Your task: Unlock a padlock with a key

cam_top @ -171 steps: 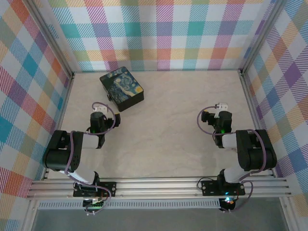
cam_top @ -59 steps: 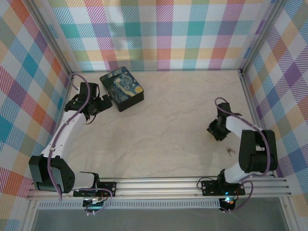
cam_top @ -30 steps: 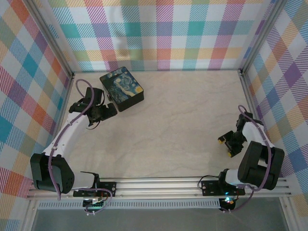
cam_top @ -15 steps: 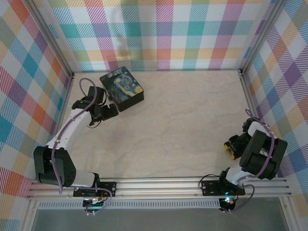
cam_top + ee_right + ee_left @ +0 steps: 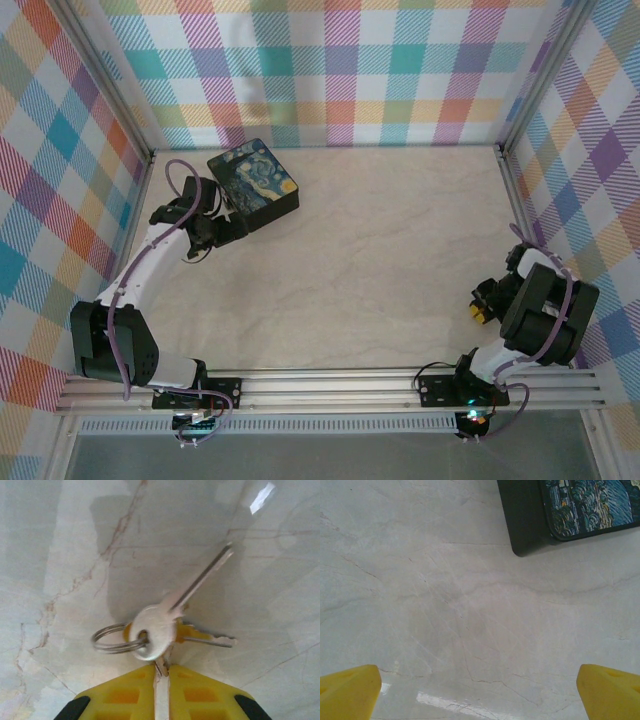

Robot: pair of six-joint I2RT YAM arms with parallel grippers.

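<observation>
The marble-look table (image 5: 445, 605) lay beneath both grippers. The Starry Night box (image 5: 560, 515) sat ahead and to the right of the left gripper (image 5: 480, 690), whose jaws stood wide, seemingly readied to take hold near it. The right gripper (image 5: 161, 672) had closed to a thin slit on the key (image 5: 186, 593) at its head, so the blade projected forward, probably free for the padlock. A second key (image 5: 210, 640) and the key ring (image 5: 95, 641) hung beside its fingertips.

Starry Night box (image 5: 254, 184), marble tabletop (image 5: 380, 240)
</observation>
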